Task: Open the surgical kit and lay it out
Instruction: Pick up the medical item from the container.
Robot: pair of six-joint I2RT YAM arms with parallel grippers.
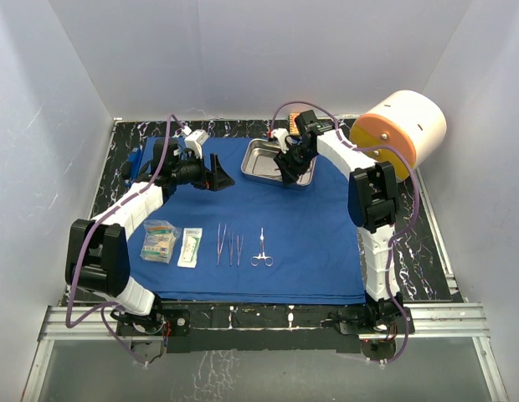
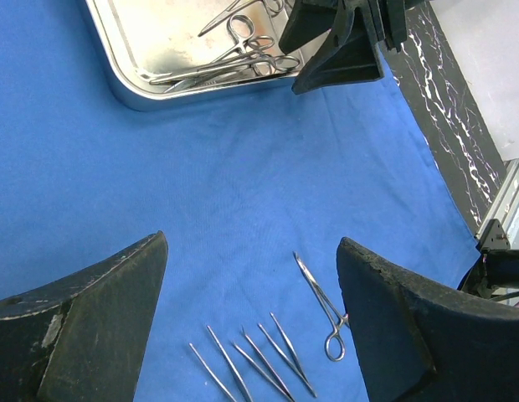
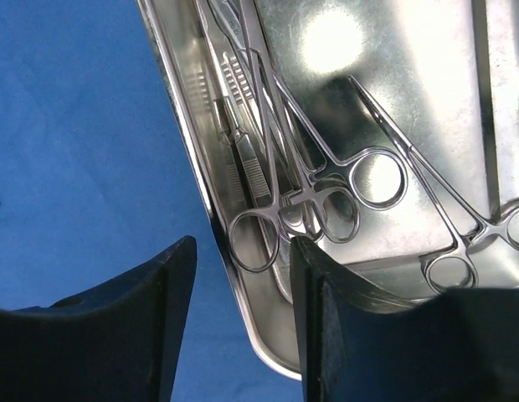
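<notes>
The surgical kit's blue cloth [image 1: 310, 234] lies spread flat over the table. Its steel tray [image 1: 258, 164] sits at the back and holds several clamps [image 3: 326, 180] and forceps. My right gripper [image 3: 241, 280] hangs open low over the tray's near corner. It straddles the rim [image 3: 205, 197], with one clamp's finger ring [image 3: 253, 241] between its fingers. My left gripper [image 2: 251, 285] is wide open above bare cloth, left of the tray, holding nothing. In a row near the front lie two packets [image 1: 159, 241] [image 1: 189, 248], three forceps [image 1: 228, 245] and one clamp [image 1: 261, 250].
A big white-and-orange cylinder [image 1: 402, 130] lies at the back right beside the right arm. A small orange box [image 1: 291, 121] sits behind the tray. Black marbled table [image 1: 427, 251] shows round the cloth, and white walls close in on three sides.
</notes>
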